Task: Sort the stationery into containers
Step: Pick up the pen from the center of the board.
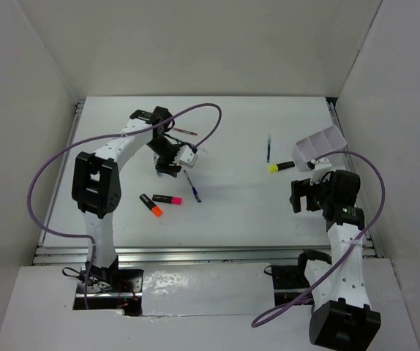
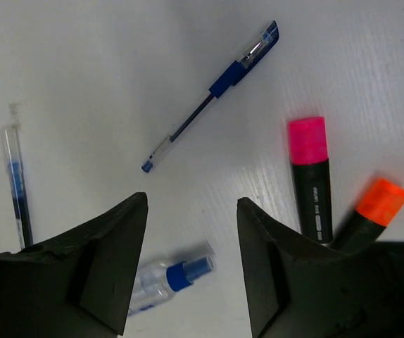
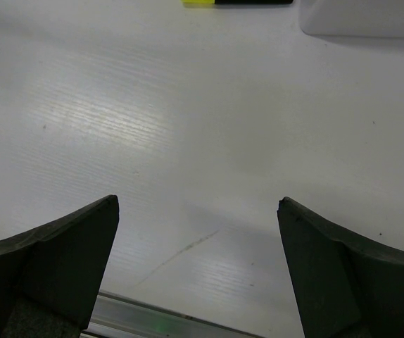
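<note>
Left wrist: clear blue-capped marker (image 2: pixel 170 276) lies between the parted left fingers (image 2: pixel 110 260)

Divided box (image 1: pixel 320 146) sits far right on the table (image 1: pixel 232 219); I note a lone highlighter (image 1: pixel 282 167) just left of it, a pen (image 1: pixel 269 150) just farther out. Left of centre, two highlighters (image 1: pixel 167 199) lie nearer me than my left gripper (image 1: pixel 169 170), with another pen (image 1: pixel 193 188) just right of them.

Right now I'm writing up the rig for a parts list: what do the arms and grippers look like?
The left arm and right arm have white links, black joint blocks and a looping purple cable each. The left gripper and right gripper have matte black wedge-shaped fingers.
</note>
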You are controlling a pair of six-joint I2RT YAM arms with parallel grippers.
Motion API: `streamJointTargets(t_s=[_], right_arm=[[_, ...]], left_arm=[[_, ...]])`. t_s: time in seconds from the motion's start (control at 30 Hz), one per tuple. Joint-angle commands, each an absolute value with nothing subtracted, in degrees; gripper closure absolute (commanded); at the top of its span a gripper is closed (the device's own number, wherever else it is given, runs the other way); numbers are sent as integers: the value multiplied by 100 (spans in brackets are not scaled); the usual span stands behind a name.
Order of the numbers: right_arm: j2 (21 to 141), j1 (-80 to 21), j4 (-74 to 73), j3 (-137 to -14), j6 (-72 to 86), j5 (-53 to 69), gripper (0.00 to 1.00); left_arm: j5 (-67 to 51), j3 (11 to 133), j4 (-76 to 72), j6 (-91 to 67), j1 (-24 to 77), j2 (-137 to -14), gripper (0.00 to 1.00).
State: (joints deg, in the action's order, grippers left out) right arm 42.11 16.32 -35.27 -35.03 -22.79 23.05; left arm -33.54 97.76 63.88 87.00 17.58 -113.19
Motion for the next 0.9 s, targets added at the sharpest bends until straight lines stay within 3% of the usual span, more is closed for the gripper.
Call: streamJointTargets(t_s=[0.0, 0.53, 0.87], right_arm=[[4271, 1705, -3454, -3533, -2320, 2268, 0], [4386, 1731, -3445, -3533, -2320, 2224, 0], [4395, 1731, -3454, -3533, -2329, 2215, 0]], left_arm=[[-3507, 10204, 6864, 9343, 2056, -11662, 34], [-2356, 10362, 6513, 9677, 2856, -12656, 45], [-2013, 10020, 6073, 9703, 2865, -12779, 62]])
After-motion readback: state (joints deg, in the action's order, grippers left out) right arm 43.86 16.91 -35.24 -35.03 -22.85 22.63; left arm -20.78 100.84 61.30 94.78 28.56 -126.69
